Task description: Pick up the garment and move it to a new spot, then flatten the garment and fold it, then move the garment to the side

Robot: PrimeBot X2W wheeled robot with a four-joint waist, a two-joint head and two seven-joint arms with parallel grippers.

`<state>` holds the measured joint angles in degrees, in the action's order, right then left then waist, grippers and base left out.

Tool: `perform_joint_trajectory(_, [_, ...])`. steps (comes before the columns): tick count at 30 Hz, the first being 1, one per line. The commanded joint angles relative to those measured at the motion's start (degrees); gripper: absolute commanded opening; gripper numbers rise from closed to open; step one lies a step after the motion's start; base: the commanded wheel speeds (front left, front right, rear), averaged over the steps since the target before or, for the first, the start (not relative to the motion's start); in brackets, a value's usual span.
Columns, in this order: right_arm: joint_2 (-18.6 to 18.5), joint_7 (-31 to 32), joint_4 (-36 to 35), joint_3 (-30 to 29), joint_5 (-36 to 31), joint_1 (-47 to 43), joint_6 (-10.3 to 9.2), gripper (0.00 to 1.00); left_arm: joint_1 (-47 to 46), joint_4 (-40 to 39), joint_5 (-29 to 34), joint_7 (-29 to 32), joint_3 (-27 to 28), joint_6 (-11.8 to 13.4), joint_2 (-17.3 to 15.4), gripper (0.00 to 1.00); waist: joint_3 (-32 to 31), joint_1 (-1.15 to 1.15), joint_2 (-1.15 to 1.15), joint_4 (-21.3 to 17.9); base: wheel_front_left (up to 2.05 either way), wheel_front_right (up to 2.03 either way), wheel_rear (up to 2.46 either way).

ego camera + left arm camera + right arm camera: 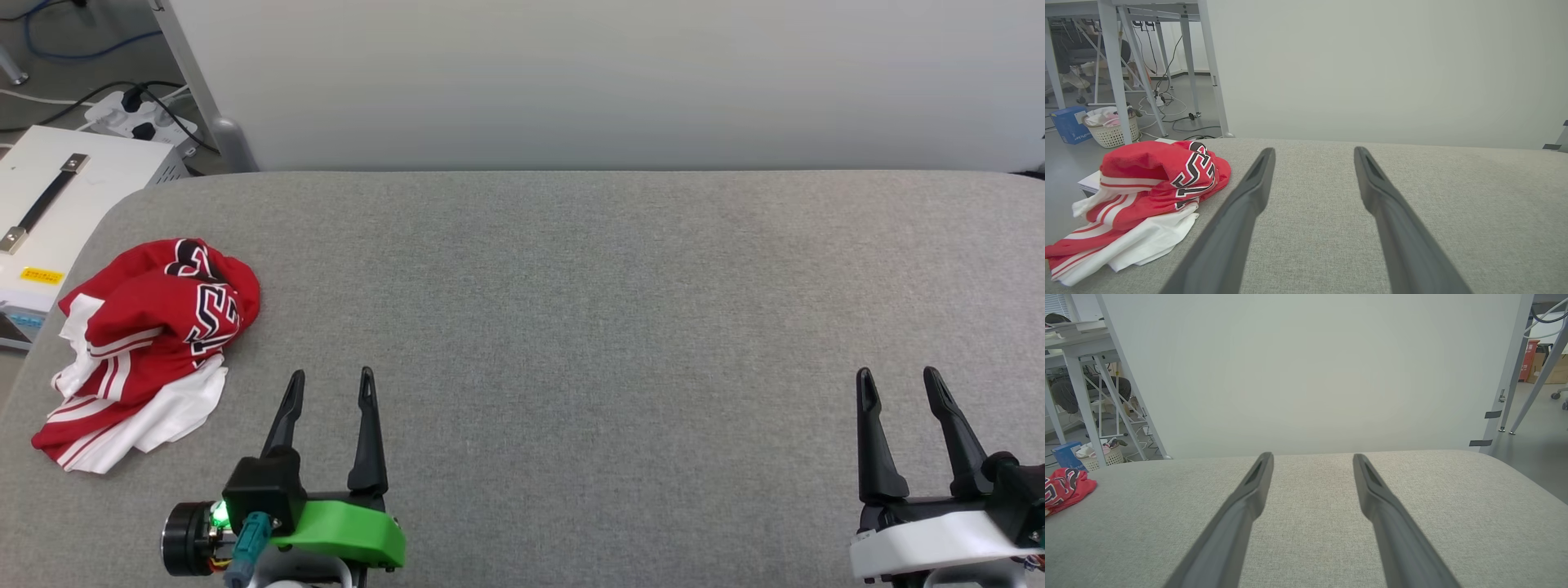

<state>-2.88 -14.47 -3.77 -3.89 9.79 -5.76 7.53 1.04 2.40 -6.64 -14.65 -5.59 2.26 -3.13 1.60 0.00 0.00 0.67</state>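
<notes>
The garment (147,347) lies crumpled in a heap near the left edge of the grey table (571,310), red with white sleeves, striped trim and black white-outlined letters. It also shows at the left of the left wrist view as the garment (1147,196) and at the far left of the right wrist view as the garment (1063,490). My left gripper (331,376) stands open at the lower left, just right of the heap and not touching it. At the lower right, my right gripper (898,374) is open with nothing between its fingers.
A pale wall panel (604,82) stands behind the table's far edge. Left of the table are a white case with a black handle (49,204) and a power strip with cables (139,118). A laundry basket (1110,126) sits on the floor under metal-legged desks.
</notes>
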Motion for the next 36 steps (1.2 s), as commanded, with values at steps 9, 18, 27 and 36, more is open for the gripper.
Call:
perform_joint_trajectory(9, [0.01,-0.52,0.32,0.01,-0.23,-0.58,-0.04,1.0,-0.16,0.5,-0.73,-0.35,-0.02,-0.05,0.25,1.0,0.25,0.0,0.0,0.43,0.0,0.0,0.0])
perform_joint_trajectory(18, [0.01,-0.52,0.15,0.55,-0.43,-0.5,-0.04,1.0,-0.6,0.71,-1.02,-0.35,0.55,0.0,0.25,1.0,0.88,0.0,0.0,2.74,0.0,0.0,0.0])
perform_joint_trajectory(27, [0.01,-0.52,-0.19,0.85,-0.99,-0.14,-0.04,1.0,-1.27,0.8,-2.07,-0.35,1.49,0.27,0.25,1.0,1.84,0.0,0.0,7.61,0.0,0.0,0.0])
perform_joint_trajectory(36, [0.01,-0.52,-0.37,1.15,-1.27,0.23,-0.04,1.0,-1.56,0.81,-2.68,-0.35,2.73,0.26,0.25,1.0,2.67,0.0,0.0,13.59,0.0,0.0,0.0])
